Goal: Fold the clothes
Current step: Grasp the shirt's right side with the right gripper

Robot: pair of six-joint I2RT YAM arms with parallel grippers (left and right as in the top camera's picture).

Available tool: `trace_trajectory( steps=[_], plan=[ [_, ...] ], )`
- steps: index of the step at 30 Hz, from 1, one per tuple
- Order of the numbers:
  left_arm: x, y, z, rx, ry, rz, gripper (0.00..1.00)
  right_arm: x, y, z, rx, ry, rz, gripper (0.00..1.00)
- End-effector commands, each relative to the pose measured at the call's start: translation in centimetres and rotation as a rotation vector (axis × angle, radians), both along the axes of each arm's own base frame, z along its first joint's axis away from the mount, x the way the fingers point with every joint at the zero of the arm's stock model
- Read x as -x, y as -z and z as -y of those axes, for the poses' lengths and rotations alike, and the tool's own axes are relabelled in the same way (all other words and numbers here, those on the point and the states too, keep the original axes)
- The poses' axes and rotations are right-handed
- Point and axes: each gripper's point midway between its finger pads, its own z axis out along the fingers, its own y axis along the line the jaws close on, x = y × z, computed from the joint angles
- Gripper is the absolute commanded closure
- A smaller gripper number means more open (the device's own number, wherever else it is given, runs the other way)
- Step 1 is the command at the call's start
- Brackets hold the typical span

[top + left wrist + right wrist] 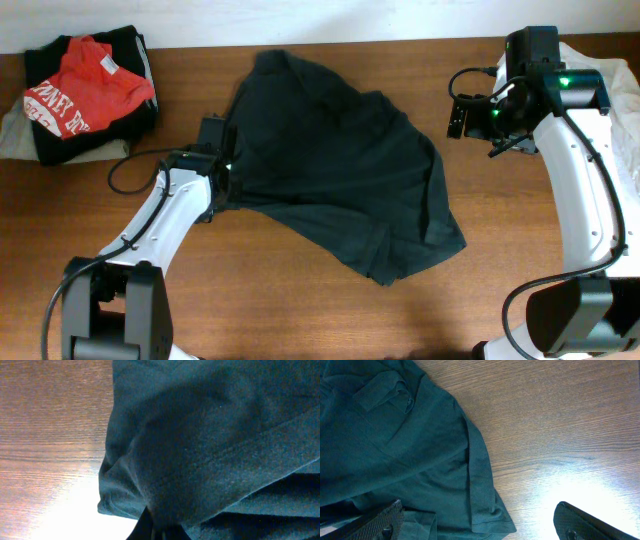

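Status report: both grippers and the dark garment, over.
Left gripper shut on dark garment edge. Right gripper open, near garment edge, holding nothing. Red T-shirt apart, far corner.

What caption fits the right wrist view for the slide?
Right pincer open, hovering over the edge of the dark garment lying crumpled on the wooden table.

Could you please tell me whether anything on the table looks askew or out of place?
Nothing is spilled or damaged. The dark garment lies rumpled and skewed across the table, its front corner bunched up. The left gripper is shut on its left edge; the right gripper is open near its right side.
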Motion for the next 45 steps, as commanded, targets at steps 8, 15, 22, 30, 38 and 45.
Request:
trace_trajectory(
  steps=[8, 15, 22, 30, 38, 45],
  plan=[
    [-0.5, -1.7, 0.1, 0.02, -0.009, 0.047, 0.9, 0.0, -0.1, 0.3, 0.014, 0.006, 0.002, 0.01],
    [-0.5, -1.7, 0.1, 0.02, -0.009, 0.046, 1.0, 0.0, -0.1, 0.3, 0.014, 0.006, 0.002, 0.01],
    [-1.5, -2.7, -0.9, 0.049, -0.133, 0.098, 0.99, 0.5, 0.1, -0.7, -0.036, -0.012, -0.022, 0.01],
    [-1.2, -2.4, -2.9, 0.086, -0.206, 0.082, 1.0, 7.5, 2.4, -5.5, -0.183, -0.201, -0.303, 0.0],
    [-1.1, -2.4, -2.9, 0.09, -0.205, 0.075, 1.0, 8.8, 11.8, -13.9, -0.253, -0.19, -0.339, 0.01],
    [-1.0, -2.3, -2.7, 0.099, -0.203, 0.069, 0.99, 9.7, 14.0, -17.2, -0.246, -0.301, -0.304, 0.01]
  ],
)
